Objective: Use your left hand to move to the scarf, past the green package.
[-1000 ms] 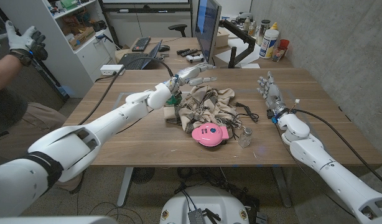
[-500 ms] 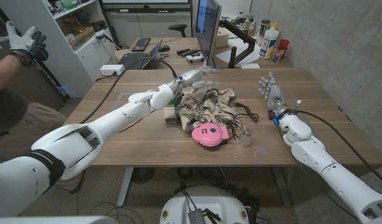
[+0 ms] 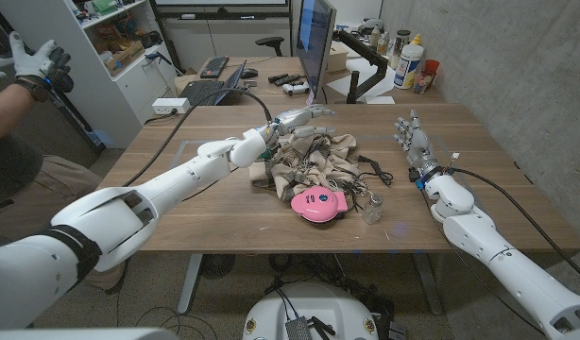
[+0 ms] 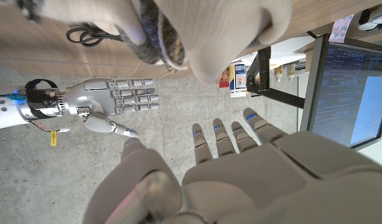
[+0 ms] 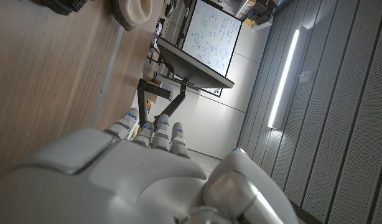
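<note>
**Left hand over the far edge of the scarf**

I have the left hand (image 3: 299, 116) just above centre in the head view, fingers spread and extended toward picture right, holding nothing. The scarf (image 3: 314, 161) is a crumpled beige-and-plaid heap at the centre of the frame, and it lies directly below and slightly toward the bottom of the picture from my fingertips. I judge the hand to hover over the heap's upper edge, though I cannot tell from this angle whether it touches the cloth. The heap's long axis runs roughly left to right across the frame, about in line with my outstretched fingers.

The green package (image 3: 264, 151) shows as a small green patch at the scarf's left edge, tucked under my wrist, so the hand looks to be already beyond it. A pink round gadget (image 3: 315, 203) sits touching the scarf's lower edge.

The right hand (image 3: 413, 142) stands upright at the right of the frame, fingers apart and empty, well apart from the scarf; the left is far nearer. In the left wrist view the scarf (image 4: 197, 34) hangs close beyond my fingers (image 4: 231, 137). The remaining move, I judge, is a short drop onto the cloth.
</note>
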